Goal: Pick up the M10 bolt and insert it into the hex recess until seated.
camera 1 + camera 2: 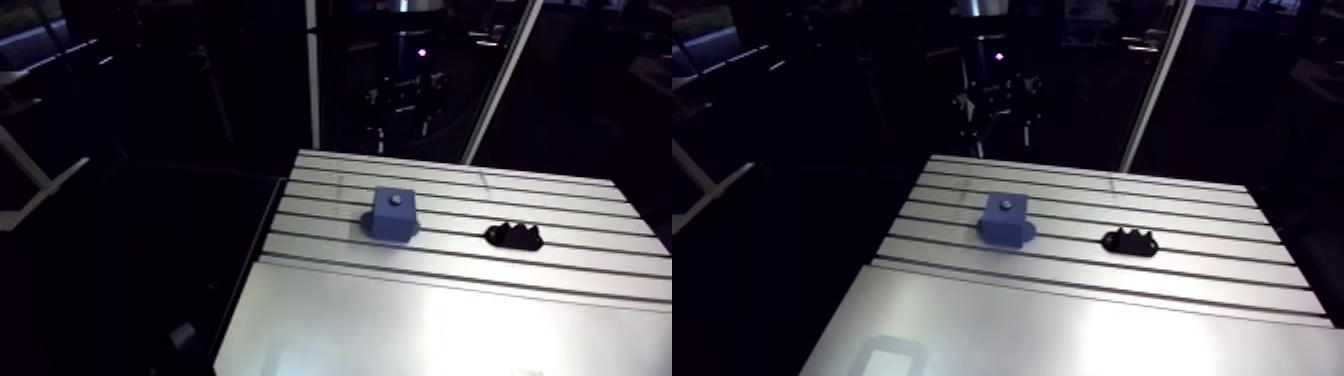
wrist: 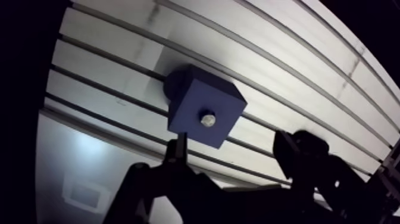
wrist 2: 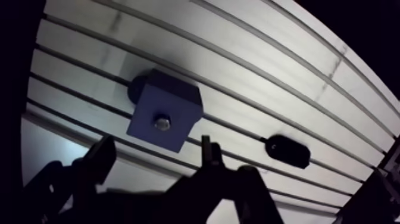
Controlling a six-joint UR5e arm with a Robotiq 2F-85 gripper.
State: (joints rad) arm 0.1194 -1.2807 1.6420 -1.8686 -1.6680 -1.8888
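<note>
A blue block [image 1: 392,215] stands on the slotted table [image 1: 560,195], left of its middle. A small metal bolt head [image 2: 208,120] sits in the middle of the block's top face. In the wrist view my gripper [image 2: 234,148] hangs above the table just short of the block, and the block lies ahead of the gap between its fingers. Its fingers [image 3: 206,150] stand apart with nothing between them, so it is open. The gripper shows in the arm view.
A small black jagged part [image 1: 1130,241] lies on the table to the right of the block, a short way from it. The table's near half is a smooth plate [image 1: 420,330]. Its left edge drops into the dark.
</note>
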